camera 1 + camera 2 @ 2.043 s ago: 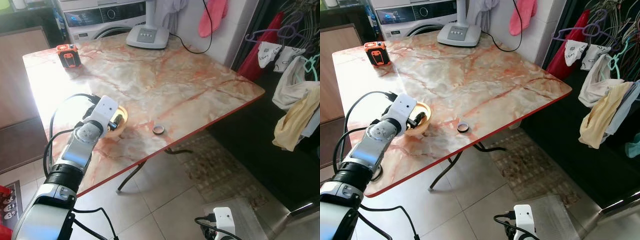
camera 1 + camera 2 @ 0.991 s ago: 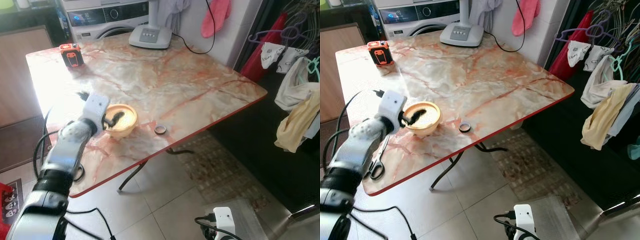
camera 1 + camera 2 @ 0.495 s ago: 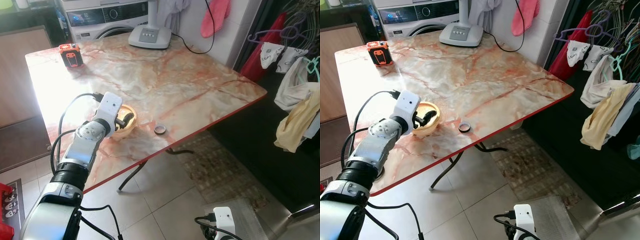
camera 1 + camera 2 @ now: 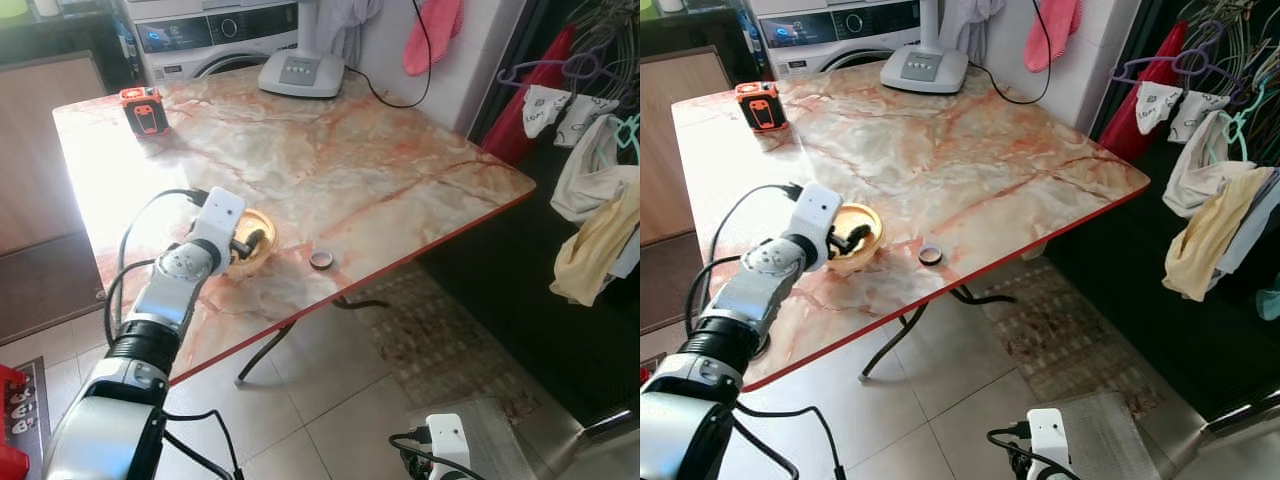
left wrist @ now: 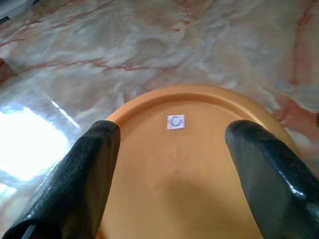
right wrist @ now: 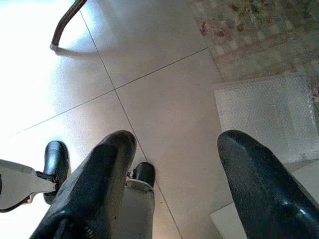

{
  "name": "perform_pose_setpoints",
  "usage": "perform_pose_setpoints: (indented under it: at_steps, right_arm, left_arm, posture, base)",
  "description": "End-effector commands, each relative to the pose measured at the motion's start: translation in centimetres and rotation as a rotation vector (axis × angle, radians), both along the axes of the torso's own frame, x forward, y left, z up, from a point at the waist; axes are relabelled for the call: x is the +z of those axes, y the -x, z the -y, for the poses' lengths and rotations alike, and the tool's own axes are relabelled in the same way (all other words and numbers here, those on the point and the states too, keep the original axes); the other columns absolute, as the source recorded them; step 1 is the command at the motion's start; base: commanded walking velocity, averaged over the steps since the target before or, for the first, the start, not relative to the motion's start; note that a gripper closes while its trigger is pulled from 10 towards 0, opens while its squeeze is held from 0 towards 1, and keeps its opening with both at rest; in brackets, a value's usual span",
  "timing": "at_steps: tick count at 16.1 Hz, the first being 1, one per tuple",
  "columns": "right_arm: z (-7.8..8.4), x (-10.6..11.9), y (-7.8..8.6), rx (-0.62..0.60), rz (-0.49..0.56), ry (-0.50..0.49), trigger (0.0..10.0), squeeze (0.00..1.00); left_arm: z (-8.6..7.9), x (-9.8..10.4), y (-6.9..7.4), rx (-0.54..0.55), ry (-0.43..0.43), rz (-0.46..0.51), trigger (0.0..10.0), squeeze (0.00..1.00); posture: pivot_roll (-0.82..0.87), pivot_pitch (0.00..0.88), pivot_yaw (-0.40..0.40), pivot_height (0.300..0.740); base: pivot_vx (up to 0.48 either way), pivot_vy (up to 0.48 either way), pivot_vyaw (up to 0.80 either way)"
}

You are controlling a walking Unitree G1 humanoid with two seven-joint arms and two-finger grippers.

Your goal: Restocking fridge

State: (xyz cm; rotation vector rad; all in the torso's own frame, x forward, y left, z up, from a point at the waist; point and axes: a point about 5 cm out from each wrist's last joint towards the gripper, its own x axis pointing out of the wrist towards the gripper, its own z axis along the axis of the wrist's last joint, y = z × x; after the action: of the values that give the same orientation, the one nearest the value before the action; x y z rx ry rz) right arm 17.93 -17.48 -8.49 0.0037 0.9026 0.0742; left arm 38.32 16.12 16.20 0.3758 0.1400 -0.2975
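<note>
A marble-patterned table with a red edge is seen from above, standing on a tiled floor. An orange bowl sits near the table's front edge, toward the robot's left. The left gripper is held over the bowl with its fingers spread apart, one to each side of the bowl's interior; nothing is clamped between them. A small white sticker is noted on the bowl's inner wall. A small dark ring-shaped object lies just beside the bowl, nearer the table edge. An orange-and-black device stands at the far left corner, and a white appliance base at the far side. The right gripper hangs idle over the floor, fingers parted, empty. Clothes on hangers are seen at right.
</note>
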Motion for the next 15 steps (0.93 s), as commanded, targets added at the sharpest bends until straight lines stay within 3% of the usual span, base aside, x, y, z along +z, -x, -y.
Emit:
perform_pose_setpoints:
  at_steps: [1,3,10,15]
  right_arm:
    - [0.3,-0.1,0.3,-0.008,-0.015,0.005,10.0,0.00]
    - [0.3,-0.1,0.3,-0.007,-0.016,0.004,10.0,0.00]
    - [0.3,-0.1,0.3,-0.009,-0.016,0.003,10.0,0.00]
    - [0.2,-0.1,0.2,-0.011,-0.016,0.002,10.0,0.00]
  left_arm:
    - [0.1,0.3,-0.1,-0.010,0.009,-0.006,10.0,0.00]
    - [0.3,0.0,0.2,-0.077,-0.016,-0.034,10.0,0.00]
    - [-0.2,0.1,0.9,-0.098,-0.023,-0.044,10.0,0.00]
    - [1.5,0.0,1.9,-0.194,-0.021,-0.067,10.0,0.00]
  posture:
    - [-0.06,0.024,-0.071,0.740]
    - [-0.06,0.024,-0.071,0.740]
    - [-0.06,0.024,-0.072,0.740]
    - [-0.06,0.038,-0.067,0.740]
  base:
    - [0.000,0.000,0.00]
    - [0.000,0.000,0.00]
    - [0.000,0.000,0.00]
    - [0.000,0.000,0.00]
